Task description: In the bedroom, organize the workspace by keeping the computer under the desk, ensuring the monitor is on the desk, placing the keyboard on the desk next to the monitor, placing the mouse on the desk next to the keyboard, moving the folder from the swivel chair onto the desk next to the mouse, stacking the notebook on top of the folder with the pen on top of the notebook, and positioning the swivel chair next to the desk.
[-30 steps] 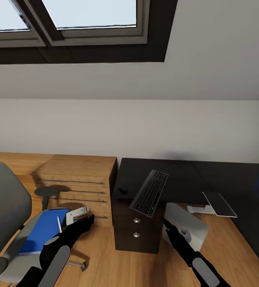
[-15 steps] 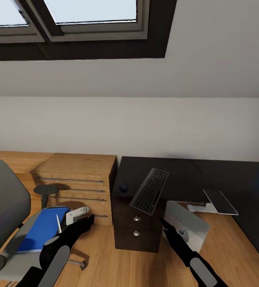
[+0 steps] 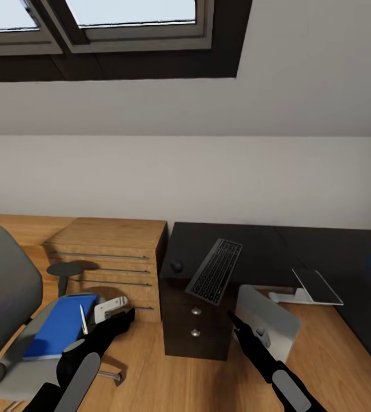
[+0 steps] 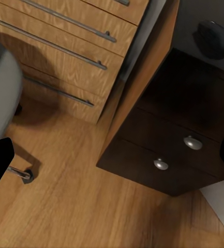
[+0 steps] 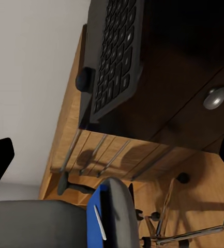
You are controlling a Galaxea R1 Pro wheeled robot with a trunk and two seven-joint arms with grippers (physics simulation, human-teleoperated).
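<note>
- Keyboard (image 3: 215, 271) lies on the black worktop (image 3: 276, 252), its near end overhanging the front edge above the dark cabinet (image 3: 194, 326).
- Mouse (image 3: 177, 266) sits beside the keyboard, near the worktop's left corner.
- Blue folder (image 3: 59, 326) with pen (image 3: 83, 319) rests on the swivel chair (image 3: 8, 303) seat.
- Left gripper (image 3: 125, 316), right gripper (image 3: 232, 317): both empty, jaws spread in the wrist views.

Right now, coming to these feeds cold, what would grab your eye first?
The keyboard lies slanted on the black desk, its near end jutting past the edge above the dark cabinet, with the mouse to its left. The bright blue folder lies on the swivel chair at lower left, a white pen on it.
</note>
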